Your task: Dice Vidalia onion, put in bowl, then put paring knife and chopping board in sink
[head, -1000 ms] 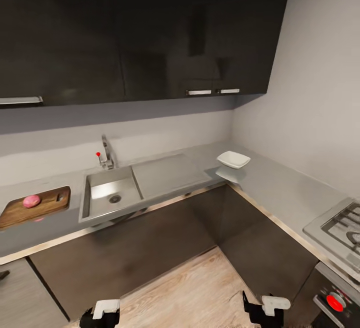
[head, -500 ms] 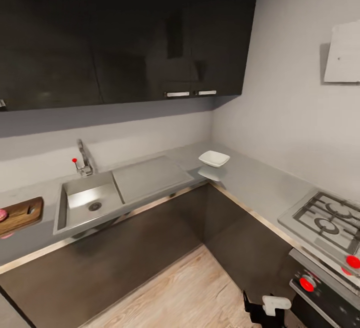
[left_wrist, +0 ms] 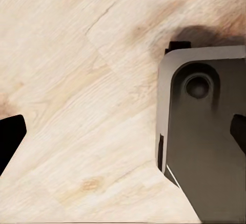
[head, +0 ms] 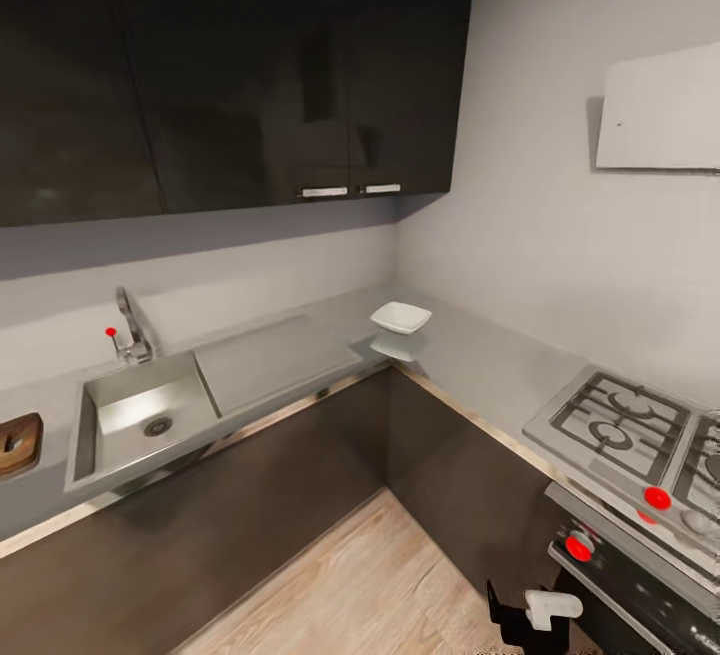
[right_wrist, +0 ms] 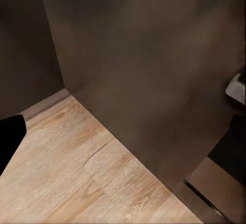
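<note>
Facing the kitchen corner — nothing in hand.

From the head camera I see the sink (head: 150,415) empty, so I judge the onion is already out, though I cannot find it here. The chopping board (head: 18,443) pokes in at the frame's left edge, beside the sink on the bench (head: 470,360); the white bowl (head: 400,317) sits in the corner, well apart from the board, with a stove (head: 620,425) further right. My right pincer (head: 525,615) hangs low over the wood floor (head: 350,585) — I cannot tell whether it is spread or pressed together. The left wrist camera looks down at the floor; dark finger (left_wrist: 10,137) tips stand wide, holding nothing. Dicing, filling the bowl and sinking the tools all seem left.
</note>
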Controlling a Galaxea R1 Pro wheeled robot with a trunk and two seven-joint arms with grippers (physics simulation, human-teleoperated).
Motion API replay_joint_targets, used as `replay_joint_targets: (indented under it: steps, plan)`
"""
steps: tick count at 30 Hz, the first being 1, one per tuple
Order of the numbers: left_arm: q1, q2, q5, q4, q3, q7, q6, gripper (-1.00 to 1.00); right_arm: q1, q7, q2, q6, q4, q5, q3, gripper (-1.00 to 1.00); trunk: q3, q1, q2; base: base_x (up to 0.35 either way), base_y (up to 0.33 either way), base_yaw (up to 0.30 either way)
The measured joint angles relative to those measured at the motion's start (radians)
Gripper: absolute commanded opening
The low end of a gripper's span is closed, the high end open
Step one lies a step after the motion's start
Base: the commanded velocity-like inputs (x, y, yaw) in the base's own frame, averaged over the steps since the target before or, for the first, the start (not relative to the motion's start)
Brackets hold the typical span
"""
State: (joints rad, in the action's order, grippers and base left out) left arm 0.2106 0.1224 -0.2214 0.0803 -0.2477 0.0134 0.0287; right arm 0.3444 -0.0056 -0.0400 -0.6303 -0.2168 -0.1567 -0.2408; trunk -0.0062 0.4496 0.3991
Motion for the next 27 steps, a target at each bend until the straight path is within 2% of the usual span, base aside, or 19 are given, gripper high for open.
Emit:
replay_joint_targets:
  steps: [2, 6, 9, 13, 27]
  plan:
    - [-0.019, -0.003, 0.000, 0.000, 0.000, 0.000, -0.001, 1.00, 0.000, 0.000, 0.000, 0.000, -0.001, 0.000, 0.000, 1.00, 0.001, 0.000, 0.000, 0.000, 0.000, -0.178]
    - [-0.071, -0.031, 0.000, 0.000, 0.000, -0.006, -0.002, 1.00, 0.000, 0.000, 0.000, 0.000, 0.000, 0.000, 0.000, 1.00, 0.004, 0.000, 0.000, 0.000, 0.000, -0.173]
    - [-0.087, -0.043, 0.000, 0.000, 0.000, -0.012, -0.003, 1.00, 0.000, 0.000, 0.000, 0.000, 0.001, 0.000, 0.000, 1.00, 0.006, 0.000, 0.000, 0.000, 0.000, -0.153]
    - [-0.102, -0.060, 0.002, 0.000, 0.000, -0.060, -0.004, 1.00, 0.000, 0.000, 0.002, 0.000, 0.001, 0.000, 0.000, 1.00, 0.008, 0.000, 0.000, 0.000, 0.000, -0.051]
    - [-0.104, -0.062, 0.003, -0.007, 0.003, -0.071, 0.002, 1.00, 0.000, -0.001, 0.000, 0.000, 0.000, 0.000, 0.000, 1.00, 0.008, 0.000, 0.000, 0.000, 0.000, -0.002]
